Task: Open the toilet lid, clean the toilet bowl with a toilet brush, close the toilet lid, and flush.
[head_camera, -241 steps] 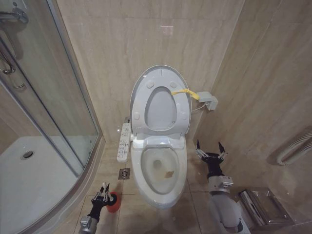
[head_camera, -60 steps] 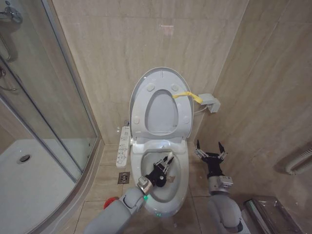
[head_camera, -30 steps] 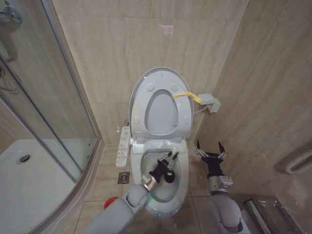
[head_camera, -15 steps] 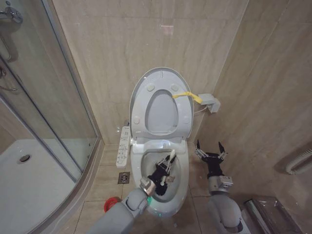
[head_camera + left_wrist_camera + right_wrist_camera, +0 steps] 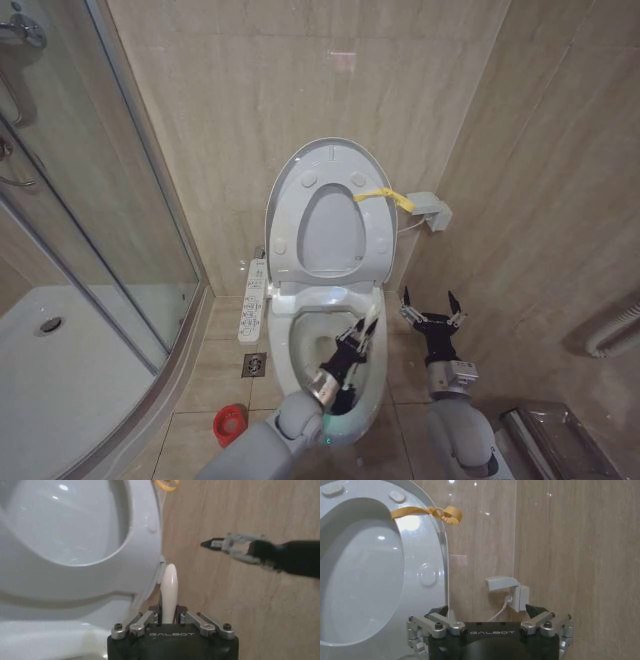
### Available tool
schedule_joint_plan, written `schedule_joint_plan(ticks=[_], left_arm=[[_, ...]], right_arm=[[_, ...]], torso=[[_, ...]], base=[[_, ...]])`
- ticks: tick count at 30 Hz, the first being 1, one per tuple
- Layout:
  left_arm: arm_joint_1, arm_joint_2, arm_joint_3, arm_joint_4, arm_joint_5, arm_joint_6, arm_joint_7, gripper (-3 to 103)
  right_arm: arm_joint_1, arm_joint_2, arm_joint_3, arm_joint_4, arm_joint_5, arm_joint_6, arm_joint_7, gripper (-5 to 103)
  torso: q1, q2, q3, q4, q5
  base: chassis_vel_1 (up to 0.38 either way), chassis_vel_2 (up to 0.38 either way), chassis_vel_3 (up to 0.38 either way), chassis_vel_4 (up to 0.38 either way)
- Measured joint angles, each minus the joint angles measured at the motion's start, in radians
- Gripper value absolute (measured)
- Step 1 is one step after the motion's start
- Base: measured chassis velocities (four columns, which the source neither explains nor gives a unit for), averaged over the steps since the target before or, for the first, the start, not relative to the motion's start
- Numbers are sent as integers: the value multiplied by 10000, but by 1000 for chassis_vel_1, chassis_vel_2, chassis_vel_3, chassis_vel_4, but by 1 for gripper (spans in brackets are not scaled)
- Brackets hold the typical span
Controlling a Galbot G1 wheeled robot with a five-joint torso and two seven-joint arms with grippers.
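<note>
- Lid (image 5: 328, 170) up against the wall, seat raised with it: opening step done.
- Left claw (image 5: 357, 345) over the bowl (image 5: 300, 345), pinching the brush (image 5: 363, 330) handle; head down inside. Scrubbing under way, by the look.
- Right claw (image 5: 430, 308) spread, idle beside the bowl.
- Left: close lid, flush.

1 toilet bowl (image 5: 300, 345); 1 toilet lid (image 5: 328, 155); 1 toilet brush (image 5: 169, 592); 2 end effectors.
</note>
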Motion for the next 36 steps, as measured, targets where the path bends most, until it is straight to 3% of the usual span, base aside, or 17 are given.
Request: schedule_joint_plan(ticks=[5, 15, 23, 29, 36], left_arm=[[-138, 23, -17, 668, -196, -36, 159, 19], [-110, 39, 45, 33, 347, -65, 139, 19], [-465, -113, -148, 1379, 469, -657, 652, 19], [-483, -115, 52, 565, 547, -247, 434, 19], [-321, -439, 147, 756, 845, -375, 486, 19]], right_arm=[[0, 0, 0, 0, 0, 0, 0, 100], [0, 0, -1, 0, 0, 0, 0, 100], [0, 0, 0, 0, 0, 0, 0, 100], [0, 0, 0, 0, 0, 0, 0, 100], [0, 0, 0, 0, 0, 0, 0, 100]], torso=[[-1, 3, -3, -6, -7], [0, -1, 3, 0, 4], [0, 0, 1, -5, -4], [1, -1, 3, 2, 5], [1, -1, 2, -2, 1]], base=[[0, 0, 0, 0], [0, 0, 0, 0], [0, 0, 0, 0], [0, 0, 0, 0], [0, 0, 0, 0]])
